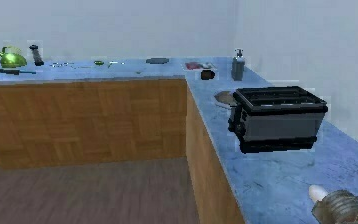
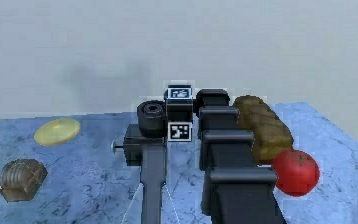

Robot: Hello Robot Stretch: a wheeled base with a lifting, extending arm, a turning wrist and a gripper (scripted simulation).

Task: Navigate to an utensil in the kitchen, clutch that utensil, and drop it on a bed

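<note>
Utensil first: we cannot pick one out with certainty. We judge the likeliest to be the small pale sliver [image 1: 63, 65] on the far run of the blue L-shaped countertop [image 1: 277, 170], between the dark upright grinder [image 1: 35, 53] and a small dark flat shape [image 1: 102, 63]. It is too small to name for sure. A green rounded kettle-like vessel [image 1: 12, 58] stands at that run's far left.

In the arm side view, our gripper [image 2: 137, 140] sits over the near run of the counter, well apart from that sliver. We cannot tell how its fingers are set, nor whether it holds anything. A brown bread loaf [image 2: 262, 125] and a red round fruit [image 2: 295, 172] lie just beside the arm. A yellow flat oval [image 2: 57, 131] and a brown ribbed lump [image 2: 22, 178] lie toward the view's left.

The step in hand, as we judge it, is the approach. To do it well, we should draw the arm in and lift it clear before the base moves, so it sweeps neither the loaf nor the fruit. We should then drive along the wooden cabinet fronts [image 1: 87, 120], give the black boxy toaster [image 1: 279, 117] room, and stop with the arm side square to the far run. Once close, we should confirm the sliver's shape before reaching.
</note>
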